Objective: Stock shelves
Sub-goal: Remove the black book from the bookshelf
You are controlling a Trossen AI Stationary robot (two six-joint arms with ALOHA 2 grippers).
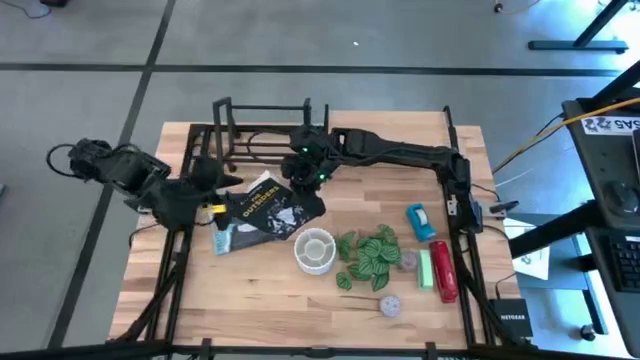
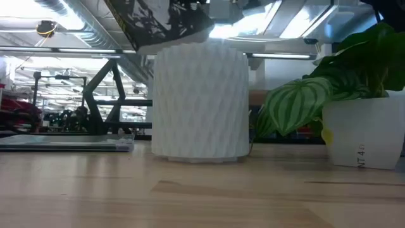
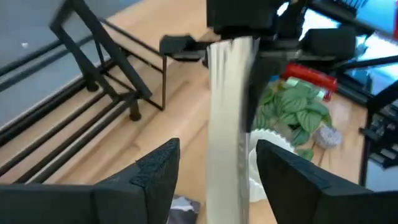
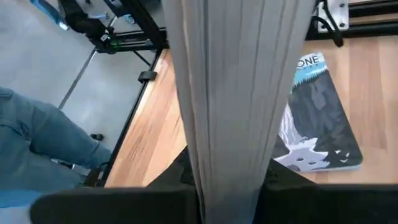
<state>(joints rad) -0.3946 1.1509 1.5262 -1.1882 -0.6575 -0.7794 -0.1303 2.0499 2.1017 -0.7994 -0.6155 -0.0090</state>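
One: Both arms on one book, centre of the table in the high view. Who has it?

Two: The right gripper. It is clamped on the book's upper edge, and its wrist view shows the page block running straight up between the fingers. Book hangs on edge, cover tilted, lifted off the table.

One: Left gripper?

Two: Spread wide, one finger on each side of the book's lower edge. Nothing gripped. Cannot tell whether either pad touches the pages. My read: it is set to steady or take over the book so it can go in upright.

One: Rack?

Two: The black rack stands at the upper middle of the high view, just behind the book, thin bars, nothing on it that I can see. It sits at the left of the left wrist view, close by. Held on edge, the book would fit between the bars like a spine on a shelf; that is a guess.

One: Other stock?

Two: A second book lies flat on the wood below the held one. White ribbed pot and a leafy plant sit lower centre, clear of the path. Stocking looks barely begun.

One: Risk?

Two: Loose pages fanning, or the corner catching a bar. A person's leg shows beyond the table edge in the right wrist view.
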